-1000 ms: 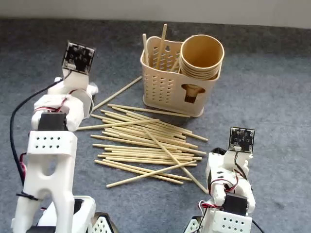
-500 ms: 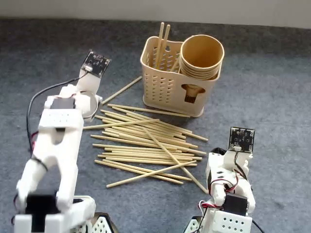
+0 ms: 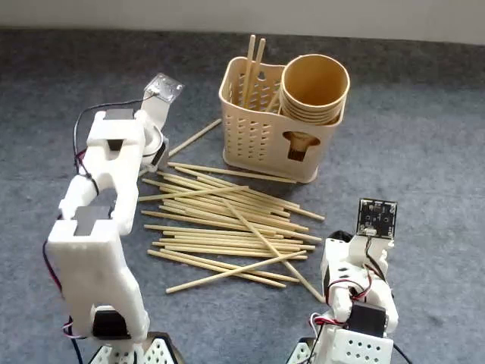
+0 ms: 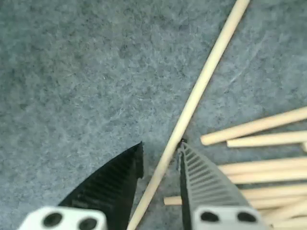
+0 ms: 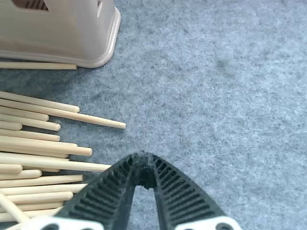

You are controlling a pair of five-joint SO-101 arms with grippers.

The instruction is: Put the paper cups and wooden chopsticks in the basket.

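**Left arm lowered over the stray chopstick**

Since a second ago my left arm (image 3: 106,197) has come down. My left gripper (image 4: 161,146) now hangs with its jaws spread, astride a lone chopstick (image 4: 201,81). The stick runs up between them, close against the pale jaw — touching or not, I cannot tell. Just beside that jaw lie ends from the pile of chopsticks (image 3: 227,227).

Farther ahead stands the basket (image 3: 258,144), holding the stack of paper cups (image 3: 314,87). Its two chopsticks (image 3: 254,64), which leaned apart a second ago, now stand together.

My right gripper (image 5: 144,163) has not shifted — jaws pressed together on nothing, with the pile's tips off to one side and the basket's foot ahead.
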